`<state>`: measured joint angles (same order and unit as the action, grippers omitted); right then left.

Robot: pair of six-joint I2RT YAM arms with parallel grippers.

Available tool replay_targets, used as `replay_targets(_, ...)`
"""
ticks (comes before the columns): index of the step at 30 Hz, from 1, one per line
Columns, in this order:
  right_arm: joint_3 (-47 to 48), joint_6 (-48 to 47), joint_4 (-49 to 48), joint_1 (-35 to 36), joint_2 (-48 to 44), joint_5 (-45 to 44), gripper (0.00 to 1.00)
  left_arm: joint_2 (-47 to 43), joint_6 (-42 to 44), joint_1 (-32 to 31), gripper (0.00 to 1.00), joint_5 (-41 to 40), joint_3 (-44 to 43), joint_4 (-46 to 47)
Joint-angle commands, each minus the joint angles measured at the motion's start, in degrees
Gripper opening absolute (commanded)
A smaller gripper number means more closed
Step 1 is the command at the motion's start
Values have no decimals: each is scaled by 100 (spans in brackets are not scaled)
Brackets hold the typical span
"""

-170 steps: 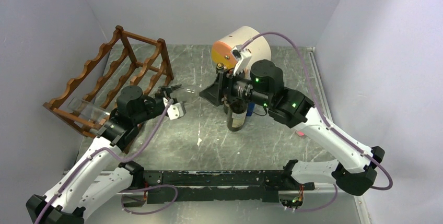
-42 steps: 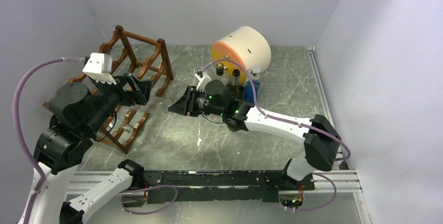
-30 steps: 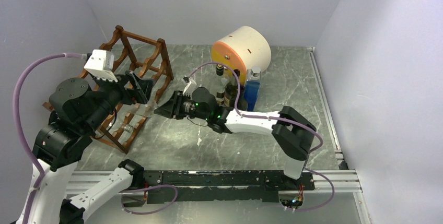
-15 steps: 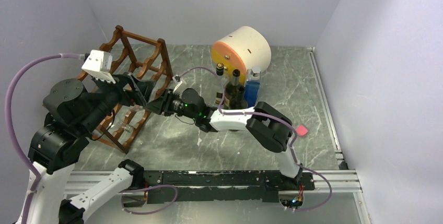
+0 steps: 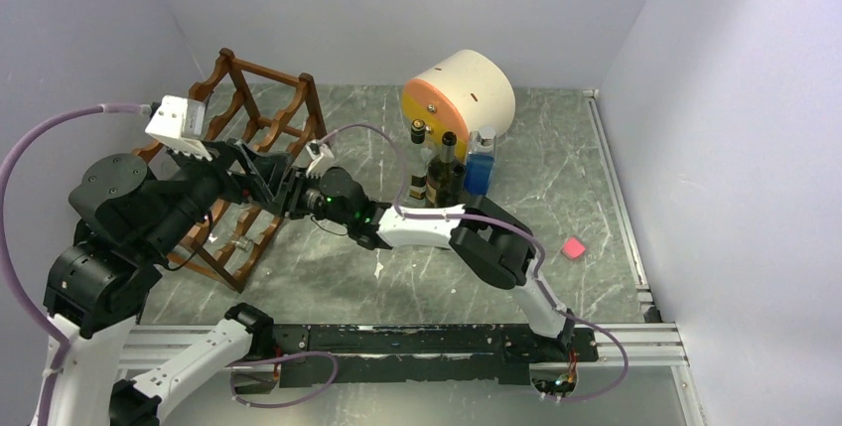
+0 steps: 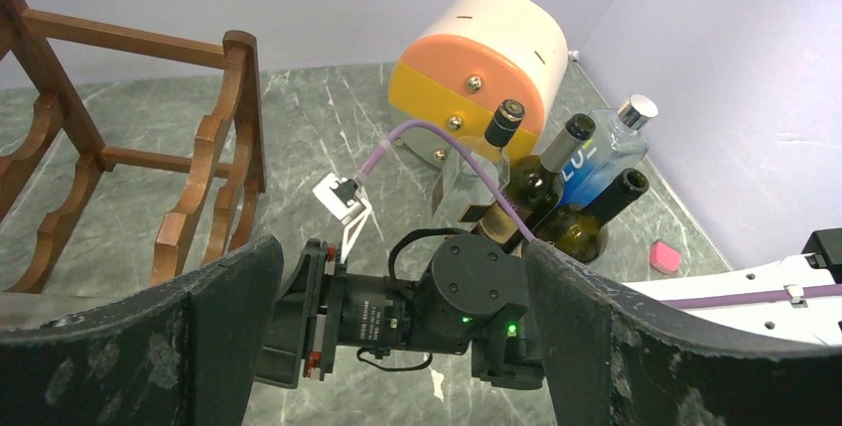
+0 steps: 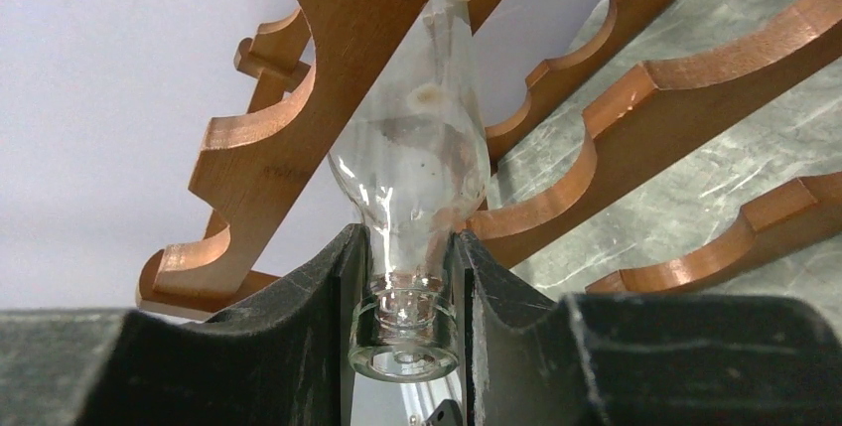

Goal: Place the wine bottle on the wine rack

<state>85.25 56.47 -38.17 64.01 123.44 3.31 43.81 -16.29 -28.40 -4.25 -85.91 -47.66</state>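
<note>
The reddish-brown wine rack [image 5: 263, 98] stands at the far left, and its scalloped rails [image 7: 328, 49] fill the right wrist view. A clear glass wine bottle [image 7: 417, 158] lies with its body among those rails and its neck pointing out. My right gripper [image 7: 407, 297] is shut on that neck just behind the lip. From above, the right gripper [image 5: 290, 195] sits at the middle of the rack's right side. My left gripper [image 5: 260, 170] hangs above it, open and holding nothing. Its view looks down between wide-set fingers [image 6: 228, 327] onto the right arm's wrist. The bottle is mostly hidden from above.
A beige and orange drum [image 5: 459, 88] lies at the back centre. Dark bottles [image 5: 445, 173] and a blue bottle [image 5: 479, 168] stand in front of it. A small pink piece [image 5: 573, 247] lies to the right. The right arm stretches across the middle of the table.
The right gripper has travelled left across the table to the middle of the rack's right side, under the left gripper. The left arm has risen and opened its jaws wide.
</note>
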Motion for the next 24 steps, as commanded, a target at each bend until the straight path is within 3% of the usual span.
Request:
replay_targets(1,499,-159,-380,60,88,-334,0,-105,55,-31,95,30,-50,-105)
replay_targets(24,1713,-600,649,239,891,-995,1,-154,73,-32,95,30,71,-155)
